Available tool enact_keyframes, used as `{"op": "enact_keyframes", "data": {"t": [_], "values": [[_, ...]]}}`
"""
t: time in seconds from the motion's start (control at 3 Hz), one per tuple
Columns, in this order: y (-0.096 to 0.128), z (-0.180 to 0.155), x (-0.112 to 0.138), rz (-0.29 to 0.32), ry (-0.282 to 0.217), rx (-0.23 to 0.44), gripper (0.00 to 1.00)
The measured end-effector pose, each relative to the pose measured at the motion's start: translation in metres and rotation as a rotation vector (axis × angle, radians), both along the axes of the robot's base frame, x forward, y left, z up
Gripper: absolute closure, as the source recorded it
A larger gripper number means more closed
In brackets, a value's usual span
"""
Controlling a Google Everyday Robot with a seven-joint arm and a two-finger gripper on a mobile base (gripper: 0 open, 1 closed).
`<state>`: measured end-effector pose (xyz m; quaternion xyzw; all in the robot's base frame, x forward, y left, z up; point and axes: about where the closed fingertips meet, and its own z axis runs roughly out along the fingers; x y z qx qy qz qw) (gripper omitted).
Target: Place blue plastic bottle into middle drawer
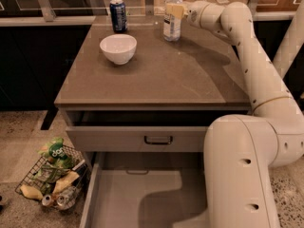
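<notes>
We are seeing the bottle (172,23) standing upright at the table's (156,75) far edge, with the hand (177,10) right at its neck. We cannot tell its grip. The drawer (118,201) is sitting open below, so lifting and placing are left.

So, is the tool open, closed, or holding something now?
The tool is at the upper part of the blue plastic bottle; open or closed cannot be told.

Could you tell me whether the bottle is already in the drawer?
No, the bottle stands upright on the counter, with the pincer at its neck.
</notes>
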<state>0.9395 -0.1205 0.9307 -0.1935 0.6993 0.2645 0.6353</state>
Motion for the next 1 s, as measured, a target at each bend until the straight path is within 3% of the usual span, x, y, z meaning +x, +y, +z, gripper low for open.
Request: {"op": "enact_keyframes", "data": {"t": [0.33,1.0], "values": [[-0.006,0.010,-0.008,0.009,-0.005,-0.028,1.00],[-0.050,0.062,-0.049,0.008,-0.030,-0.088,1.00]]}}
